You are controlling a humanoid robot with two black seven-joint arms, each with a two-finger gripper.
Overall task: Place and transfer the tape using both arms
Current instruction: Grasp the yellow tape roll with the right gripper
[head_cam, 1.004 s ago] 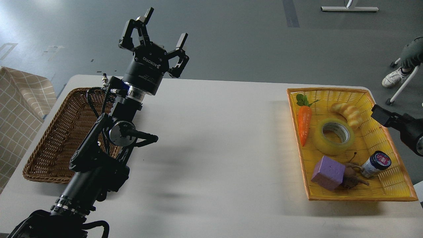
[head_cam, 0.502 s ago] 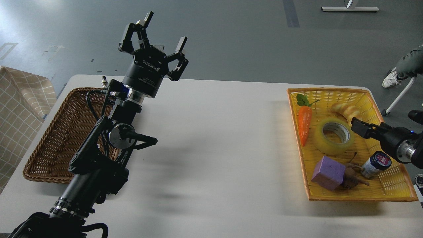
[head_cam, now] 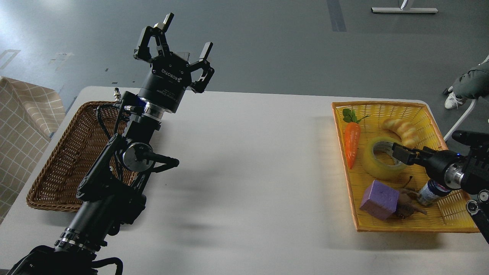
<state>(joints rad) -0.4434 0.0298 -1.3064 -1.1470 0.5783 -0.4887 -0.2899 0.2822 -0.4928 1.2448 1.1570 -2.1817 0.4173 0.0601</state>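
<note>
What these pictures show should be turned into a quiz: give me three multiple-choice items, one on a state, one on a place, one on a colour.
1. How is the left pincer?
A. open, holding nothing
B. shut on the tape
C. shut with nothing in it

2. Where does the tape lie?
A. in the left pincer
B. in the yellow basket
C. on the floor

3. What colour is the block in the yellow basket?
A. green
B. red
C. purple

Key:
1 A, since its fingers are spread wide above the table with nothing between them.
2 B, since the roll rests on the basket's floor between the carrot and the bread.
3 C, since the block near the basket's front is plainly purple.
</note>
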